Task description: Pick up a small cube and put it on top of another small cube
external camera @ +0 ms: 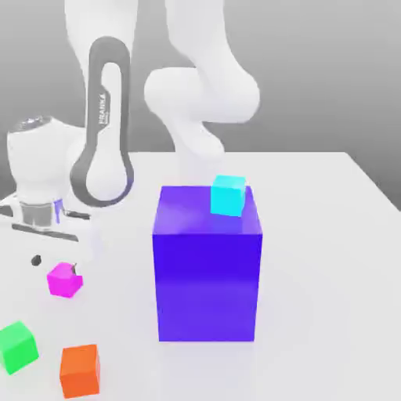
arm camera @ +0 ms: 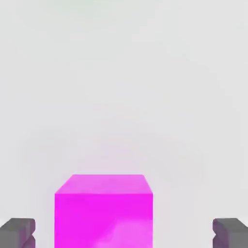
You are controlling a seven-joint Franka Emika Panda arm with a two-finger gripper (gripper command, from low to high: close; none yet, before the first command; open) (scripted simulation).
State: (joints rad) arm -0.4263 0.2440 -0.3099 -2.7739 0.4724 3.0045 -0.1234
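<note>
Tabletop (external camera: 329, 266), smooth and white, runs wide open on the exterior view's right of the big glossy blue-violet block (external camera: 206, 274), far edge well behind! Here's the small glossy magenta cube (external camera: 64, 280), on that surface, lined up between the white gripper's (external camera: 55, 265) open fingers, nearer one; grey backdrop (external camera: 313, 78) beyond.

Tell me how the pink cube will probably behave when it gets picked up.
The pink cube looks rigid, with crisp edges and flat faces, so it likely won't squash. Its shiny faces might be a little slippery. Sitting flat, it seems unlikely to roll.
</note>
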